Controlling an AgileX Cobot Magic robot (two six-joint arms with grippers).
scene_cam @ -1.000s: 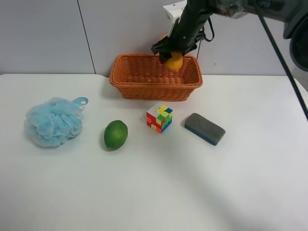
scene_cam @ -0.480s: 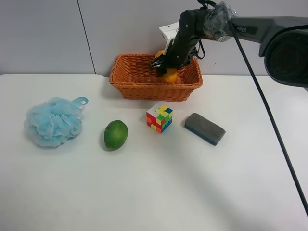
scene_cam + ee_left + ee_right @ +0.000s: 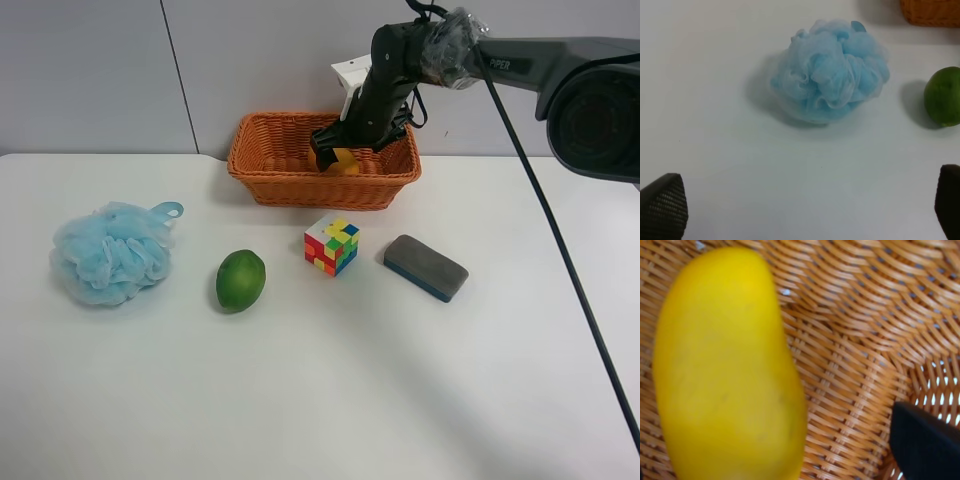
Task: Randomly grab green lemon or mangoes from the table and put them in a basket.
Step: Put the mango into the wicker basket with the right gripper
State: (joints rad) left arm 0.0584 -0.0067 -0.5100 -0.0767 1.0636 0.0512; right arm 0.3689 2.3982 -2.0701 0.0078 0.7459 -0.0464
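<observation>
Exterior high: right gripper [image 3: 343, 152] sits inside basket [image 3: 300, 190], over mango [image 3: 347, 162]. Lemon [image 3: 241, 280] lies on table [image 3: 320, 400], at 7 o'clock from basket.

Right wrist: mango rests on weave. Visible finger [image 3: 925, 445] stands clear of it, so I read jaws wide. Risk: finger snags wicker on lift-out.

Left wrist: left gripper [image 3: 805, 210] spread wide, empty. Risk: lemon rolls when pinched.

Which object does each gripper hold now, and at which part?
Nothing. The right gripper is open over the mango lying in the basket; the left gripper is open and empty.
</observation>
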